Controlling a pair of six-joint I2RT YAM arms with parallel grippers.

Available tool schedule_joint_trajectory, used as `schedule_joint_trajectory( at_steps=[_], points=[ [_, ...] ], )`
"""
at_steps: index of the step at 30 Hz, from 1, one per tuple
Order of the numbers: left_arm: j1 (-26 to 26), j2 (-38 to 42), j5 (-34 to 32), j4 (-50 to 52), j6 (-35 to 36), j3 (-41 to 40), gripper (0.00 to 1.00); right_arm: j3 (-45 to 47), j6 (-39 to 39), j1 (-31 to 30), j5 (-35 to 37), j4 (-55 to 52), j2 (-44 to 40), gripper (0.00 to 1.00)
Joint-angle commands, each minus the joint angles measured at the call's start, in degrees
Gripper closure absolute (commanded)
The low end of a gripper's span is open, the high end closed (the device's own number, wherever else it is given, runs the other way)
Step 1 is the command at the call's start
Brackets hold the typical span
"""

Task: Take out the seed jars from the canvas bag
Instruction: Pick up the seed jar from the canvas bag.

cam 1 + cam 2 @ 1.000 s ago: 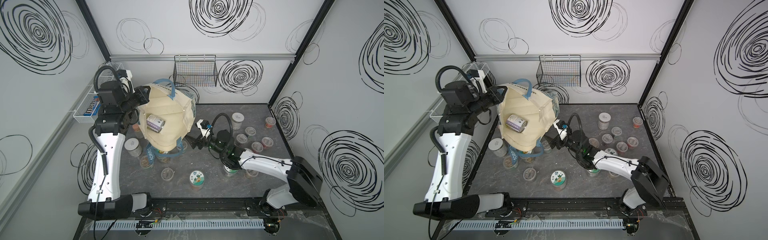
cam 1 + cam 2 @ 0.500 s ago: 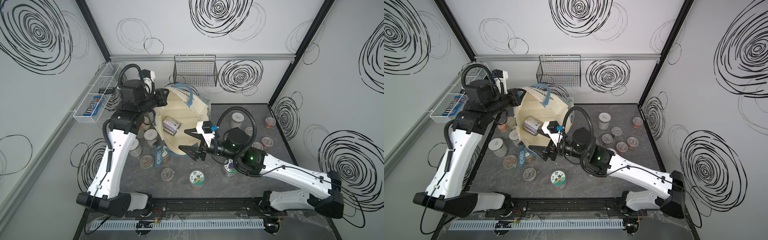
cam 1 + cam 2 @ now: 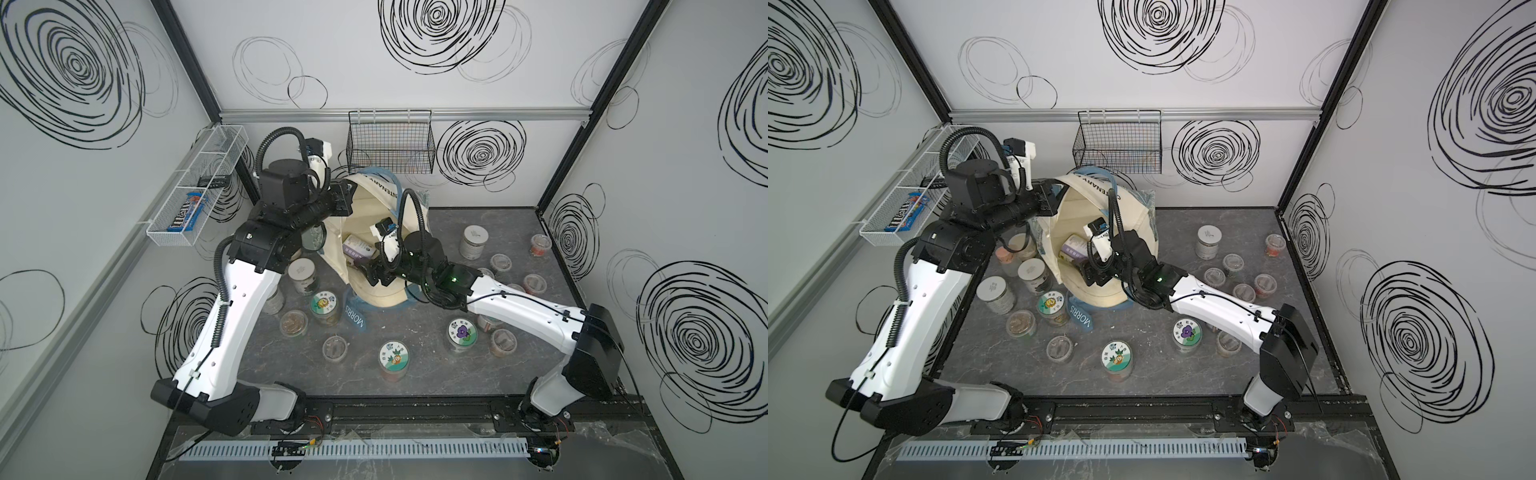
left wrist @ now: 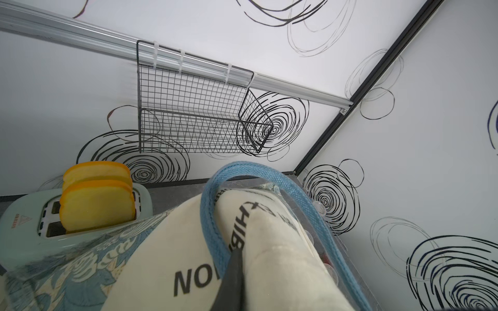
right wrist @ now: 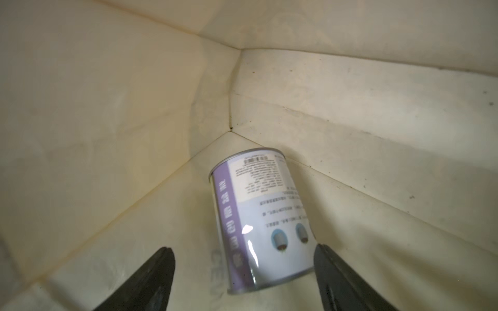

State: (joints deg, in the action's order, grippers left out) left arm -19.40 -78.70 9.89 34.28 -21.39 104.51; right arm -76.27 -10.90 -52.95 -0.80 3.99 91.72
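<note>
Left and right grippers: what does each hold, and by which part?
Left gripper: canvas bag, by its rim beside the blue strap. Right gripper: nothing; open before a can.

I'm two matching arms bolted to one black rail [image 3: 415, 411], with black bases at either end of it. Up from the rail, my left arm [image 3: 241, 316] and right arm [image 3: 528, 311] wear smooth white shells dotted with small holes, then blocky black joints. Ribbed black hoses [image 3: 270, 137] loop farthest from the rail, beside small white camera blocks [image 3: 318, 151]. A green light [image 3: 453, 278] glows on a black joint of my right arm. My right gripper [image 5: 242, 247] has dark, tapered fingers [image 5: 151, 277].
</note>
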Motion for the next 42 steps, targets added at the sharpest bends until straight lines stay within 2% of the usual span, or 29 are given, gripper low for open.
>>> schedule_joint_trajectory(
  at_steps=[1, 3, 5, 8, 12, 19, 25, 30, 35, 42],
  points=[
    [-1.65, 0.32, 0.41, -4.62, 0.03, 3.22, 1.00, 2.35, -0.80, 1.27, 2.03, 5.22, 0.01, 0.11],
    [-2.55, 0.14, 0.08, -4.60, 0.07, 3.66, 1.00, 4.40, -2.71, 1.76, 0.95, 8.64, 0.42, 0.09],
    [-3.42, -0.22, -0.10, -4.49, 0.19, 4.19, 1.00, 6.18, -5.21, 2.47, -4.04, 13.38, 0.74, 0.06],
    [-4.22, -0.85, -0.08, -4.06, 0.46, 5.10, 1.00, 8.77, -5.02, 2.63, -6.77, 18.64, 1.26, 0.02],
    [-5.11, -1.20, -0.39, -3.48, 0.94, 6.10, 1.00, 7.96, -3.35, 3.11, -5.42, 15.15, 3.36, 0.00],
    [-5.98, -1.41, 0.07, -3.45, 1.08, 7.01, 1.00, 10.61, 0.72, 3.79, -3.90, 15.96, 5.60, 0.02],
    [-6.27, -1.30, 0.92, -3.69, 0.84, 7.04, 1.00, 12.07, 3.23, 4.41, -5.78, 19.89, 5.64, 0.02],
    [-6.41, -1.38, 0.48, -3.70, 0.95, 6.93, 1.00, 9.45, 3.10, 4.87, -8.28, 19.06, 7.23, 0.09],
    [-6.38, -1.28, -2.44, -3.61, 2.39, 6.05, 1.00, 8.93, 1.39, 4.87, -10.59, 16.67, 4.68, 0.28],
    [-5.34, -1.40, -7.39, -3.52, 5.02, 6.32, 1.00, 10.07, -1.93, 4.78, -10.71, 9.65, -3.31, 0.29]
  ],
)
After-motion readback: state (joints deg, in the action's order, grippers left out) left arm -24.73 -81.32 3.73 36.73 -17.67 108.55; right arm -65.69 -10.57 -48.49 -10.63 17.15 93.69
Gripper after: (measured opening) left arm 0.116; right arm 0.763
